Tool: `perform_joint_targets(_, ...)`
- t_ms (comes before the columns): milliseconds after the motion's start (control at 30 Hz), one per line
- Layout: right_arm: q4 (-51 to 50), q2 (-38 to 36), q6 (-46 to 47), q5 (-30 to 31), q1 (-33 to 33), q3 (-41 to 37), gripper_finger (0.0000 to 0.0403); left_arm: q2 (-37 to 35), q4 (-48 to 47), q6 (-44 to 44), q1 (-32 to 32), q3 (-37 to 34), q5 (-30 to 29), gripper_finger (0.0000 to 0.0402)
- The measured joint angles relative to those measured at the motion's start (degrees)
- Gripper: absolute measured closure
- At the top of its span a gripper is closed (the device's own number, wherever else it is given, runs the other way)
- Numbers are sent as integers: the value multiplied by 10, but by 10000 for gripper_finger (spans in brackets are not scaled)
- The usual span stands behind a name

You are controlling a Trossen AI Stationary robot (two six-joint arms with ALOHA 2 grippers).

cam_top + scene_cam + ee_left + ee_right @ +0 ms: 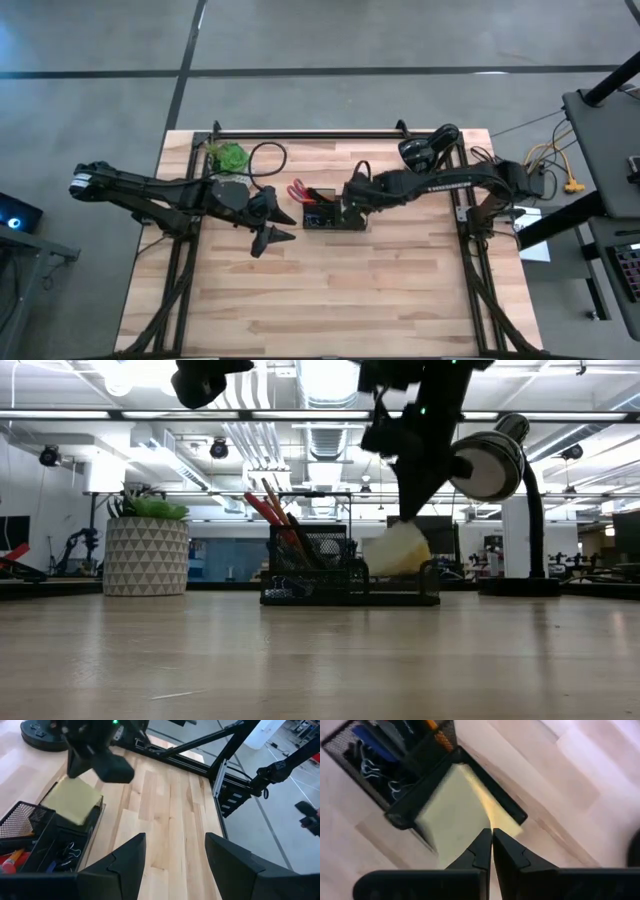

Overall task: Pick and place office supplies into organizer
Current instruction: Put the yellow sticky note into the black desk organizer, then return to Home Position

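Nearest the lens in the right wrist view, the right gripper (491, 836) is seen with its two dark fingers pressed together, their tips pinching the edge of a yellow sticky-note pad (457, 805). The pad is held tilted, one corner raised, over the open end compartment of the organizer (400, 815), a dark mesh desk tray. In the low view the same pad (397, 549) is shown hanging at a slant under the right gripper (405, 515), its lower edge at about the height of the tray rim (350, 572); whether it touches the rim cannot be told.

In the taller mesh section of the organizer, red-handled scissors (262, 508) and an orange pencil (276, 500) are stood upright and lean to one side. Small clips (71, 851) are seen lying in a low compartment beside the pad.

The left gripper (174, 851) is held with its fingers partly open and nothing between them, above bare tabletop (165, 805) near the organizer. From above, the left gripper (272, 223) is placed just to the left of the organizer (335, 212), apart from it, while the right gripper (350, 197) is over its right end.

A potted plant (146, 546) is set at the far left of the table, and a black desk lamp (495, 465) at the right.
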Motion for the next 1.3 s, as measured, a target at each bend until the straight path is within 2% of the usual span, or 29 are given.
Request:
perform_joint_targets(200, 56, 25, -25, -39, -15, -24, 395, 0, 0, 0, 0, 0, -1, 213)
perform_joint_targets(500, 69, 55, -20, -27, -15, -26, 390, 0, 0, 1, 0, 0, -15, 213)
perform_joint_targets(633, 44, 55, 6, 7, -10, -26, 355, 0, 1, 1, 0, 0, -15, 213)
perform_joint_targets(933, 36, 50, 13, 22, 12, -3, 222, 0, 0, 0, 0, 3, -15, 213)
perform_joint_targets(1033, 36, 35, 10, 86, 38, 29, 205, -6, 8, 4, 0, 10, -17, 213)
perform_joint_targets(1133, 38, 16, -6, 146, 66, 78, 202, -21, 16, 64, 0, 18, -35, 213)
perform_joint_targets(1200, 34, 9, -37, 147, 76, 115, 202, -35, 17, 112, 0, 23, -50, 213)
perform_joint_targets(1300, 23, 5, -59, 124, 89, 180, 202, -68, 18, 99, 0, 24, -61, 213)
